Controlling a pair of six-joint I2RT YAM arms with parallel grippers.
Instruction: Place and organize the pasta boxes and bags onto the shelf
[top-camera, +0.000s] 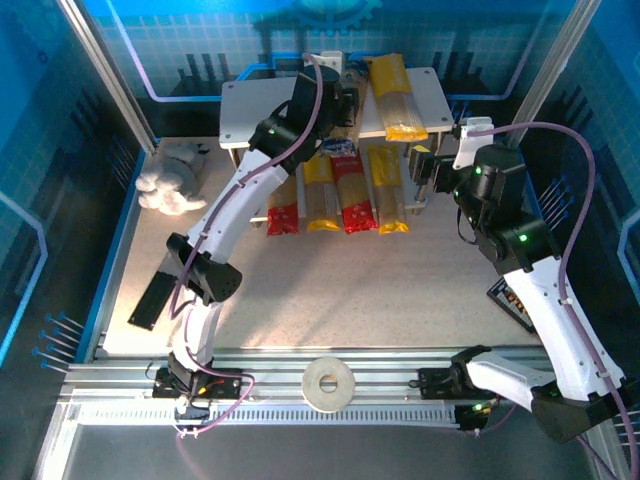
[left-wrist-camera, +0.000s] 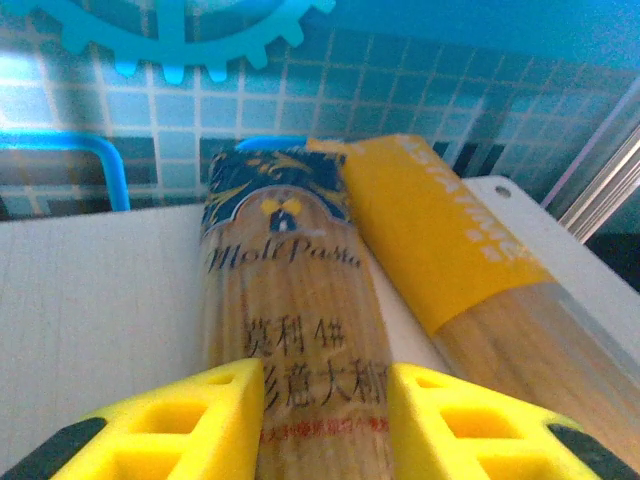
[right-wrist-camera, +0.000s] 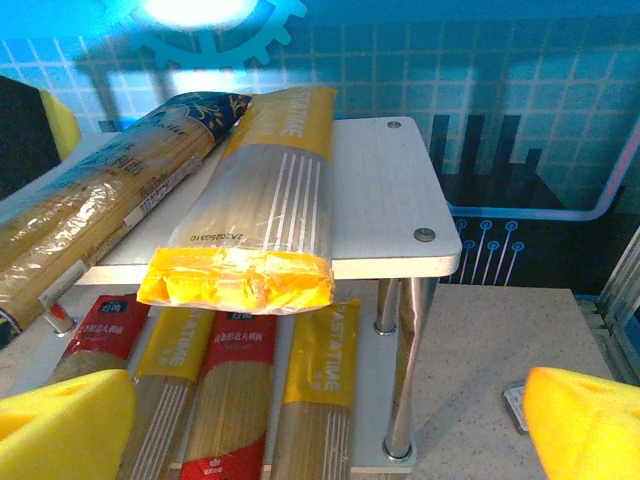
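Left wrist view showed the left gripper (left-wrist-camera: 322, 405), jaws clamped across the blue-ended pack (left-wrist-camera: 290, 300) lying on the shelf (left-wrist-camera: 100, 300) top board beside a yellow pack (left-wrist-camera: 440, 240); judged light, slick-filmed, brittle, best held mid-length; right gripper (right-wrist-camera: 330, 410) jaws stood wide apart.

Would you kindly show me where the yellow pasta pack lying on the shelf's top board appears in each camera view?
Top external: the yellow pack lies upper centre, on the right half of the top board.
Left wrist: yellow pack right of centre, beside the blue-ended pack.
Right wrist: yellow pack in the centre, its near end overhanging the board's edge.
Shared landmark: the white top board.
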